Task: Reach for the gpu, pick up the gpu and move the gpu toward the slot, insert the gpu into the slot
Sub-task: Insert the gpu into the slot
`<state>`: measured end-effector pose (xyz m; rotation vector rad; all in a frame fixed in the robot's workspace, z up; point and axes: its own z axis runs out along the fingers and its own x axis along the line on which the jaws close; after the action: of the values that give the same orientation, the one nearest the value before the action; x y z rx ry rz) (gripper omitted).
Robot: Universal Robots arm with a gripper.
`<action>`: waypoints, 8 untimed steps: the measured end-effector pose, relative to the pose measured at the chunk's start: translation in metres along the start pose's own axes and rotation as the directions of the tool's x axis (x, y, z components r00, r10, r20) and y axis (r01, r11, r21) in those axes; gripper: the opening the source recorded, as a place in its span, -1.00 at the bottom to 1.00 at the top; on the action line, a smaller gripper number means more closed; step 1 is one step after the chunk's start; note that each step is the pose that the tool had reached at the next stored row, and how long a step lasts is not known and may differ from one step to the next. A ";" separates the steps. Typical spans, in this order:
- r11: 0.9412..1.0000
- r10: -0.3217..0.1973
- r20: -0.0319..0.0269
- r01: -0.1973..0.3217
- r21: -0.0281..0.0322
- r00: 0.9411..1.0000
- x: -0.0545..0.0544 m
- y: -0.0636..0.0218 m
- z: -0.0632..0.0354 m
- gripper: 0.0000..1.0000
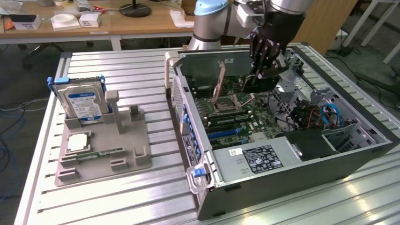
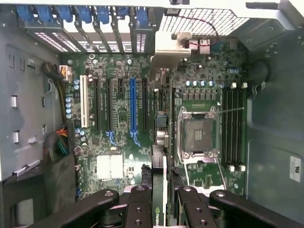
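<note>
Gpu (image 2: 160, 187) hangs edge-down, your end effector (image 1: 267, 71) clenched on its two faces so the connector edge likely points straight down; you hold it over the open case (image 1: 293, 176), parallel to the slot (image 2: 133, 104) but nearer the processor socket (image 2: 199, 134).

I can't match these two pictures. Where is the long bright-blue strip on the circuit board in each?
Exterior view: the long narrow bright-blue plastic slot lies inside the open grey computer case, nearer the camera than the square silver processor socket.
Wrist view: the same slot runs between black connector strips.
Shared landmark: that processor socket.
</note>
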<state>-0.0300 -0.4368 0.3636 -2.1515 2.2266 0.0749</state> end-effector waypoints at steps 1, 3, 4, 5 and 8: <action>1.000 0.002 -0.001 -0.002 0.000 1.000 0.000 0.0023 0.0019 -0.48; 1.000 0.017 -0.002 -0.017 0.001 1.000 0.000 0.0035 0.0056 -0.48; 1.000 0.023 -0.002 -0.023 0.002 1.000 0.001 0.0035 0.0073 -0.48; 1.000 0.028 -0.002 -0.028 0.002 1.000 0.001 0.0035 0.0091 -0.48; 0.999 0.037 -0.002 -0.037 0.003 0.999 0.003 0.0035 0.0145 -0.48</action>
<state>-0.0335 -0.4385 0.3490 -2.1106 2.2661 0.0712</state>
